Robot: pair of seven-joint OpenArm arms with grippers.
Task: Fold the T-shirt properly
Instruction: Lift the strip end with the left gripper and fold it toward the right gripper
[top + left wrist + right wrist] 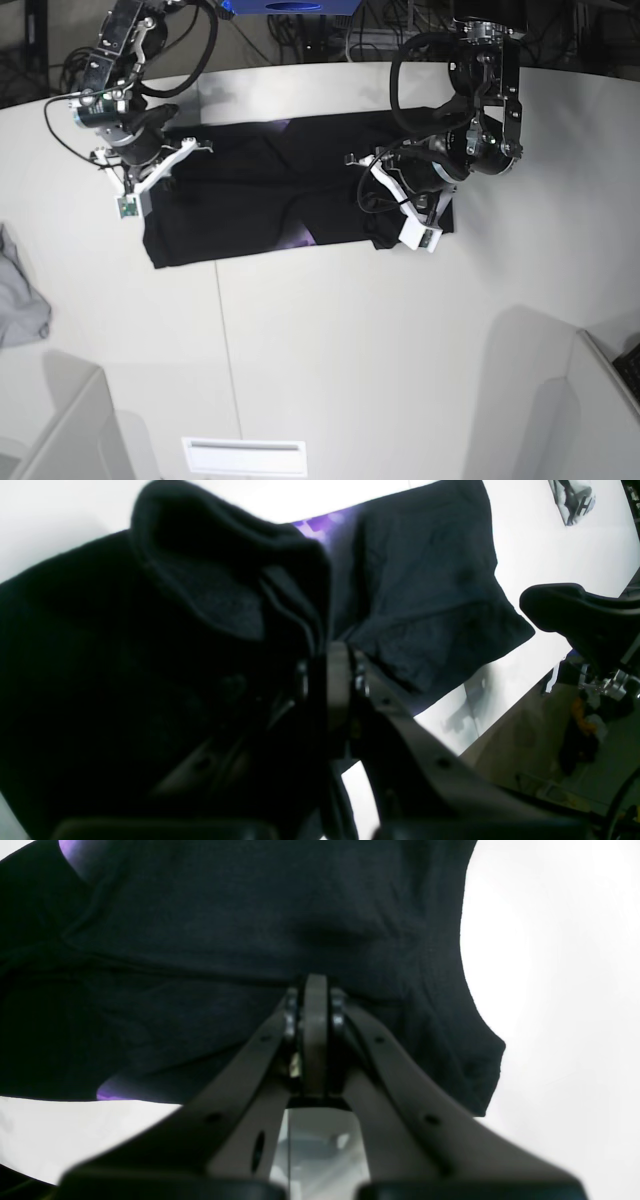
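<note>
The black T-shirt [250, 190] lies spread across the far half of the white table [320, 340], with a bit of purple print [300, 238] showing at a turned-up fold. My left gripper [365, 165] is on the shirt's right part. In the left wrist view it [335, 655] is shut on bunched black fabric [210, 580] that is lifted over the fingers. My right gripper [185, 152] is at the shirt's left end. In the right wrist view it [315, 985] is shut on a fold of the shirt [225, 930].
A small light grey cloth [20, 300] lies at the table's left edge. A white slotted plate [245, 455] sits at the front edge. A dark rounded arm part [575, 610] stands beside the table edge in the left wrist view. Cables and gear lie behind the table.
</note>
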